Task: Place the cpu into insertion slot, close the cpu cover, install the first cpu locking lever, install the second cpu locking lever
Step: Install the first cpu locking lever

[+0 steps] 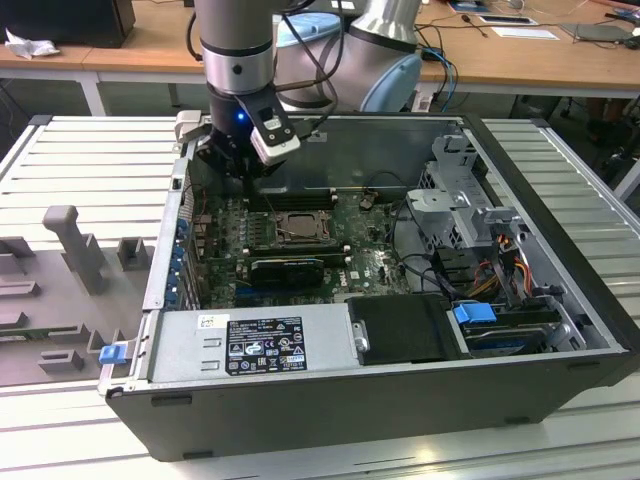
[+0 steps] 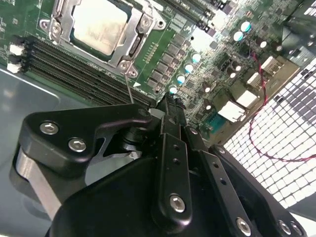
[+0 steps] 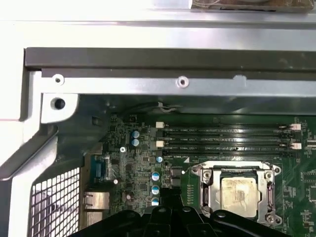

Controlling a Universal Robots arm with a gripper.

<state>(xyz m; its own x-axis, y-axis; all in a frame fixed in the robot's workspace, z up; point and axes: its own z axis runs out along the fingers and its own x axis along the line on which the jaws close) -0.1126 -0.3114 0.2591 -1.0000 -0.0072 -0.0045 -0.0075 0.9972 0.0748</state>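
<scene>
The cpu point(image 2: 96, 27) lies flat in the insertion slot point(image 1: 298, 226), pale and silvery. The cpu cover point(image 2: 129, 47) is down over it as a metal frame, with the chip point(image 3: 239, 194) showing through its window. A thin wire locking lever point(image 2: 130, 89) runs from the socket's corner towards my gripper point(image 2: 167, 106). Its black fingers are pressed together, and I cannot tell whether they touch the lever. In the exterior view the gripper point(image 1: 245, 170) hangs low over the board's back corner, at the exterior view's left of the socket.
Black memory slots point(image 3: 227, 138) run beside the socket. The case's back wall point(image 3: 168, 59) and a perforated rear panel point(image 2: 281, 128) stand close to the gripper. A black ribbed bar point(image 1: 285, 268), the power supply point(image 1: 255, 340) and a drive cage point(image 1: 470, 200) fill the rest.
</scene>
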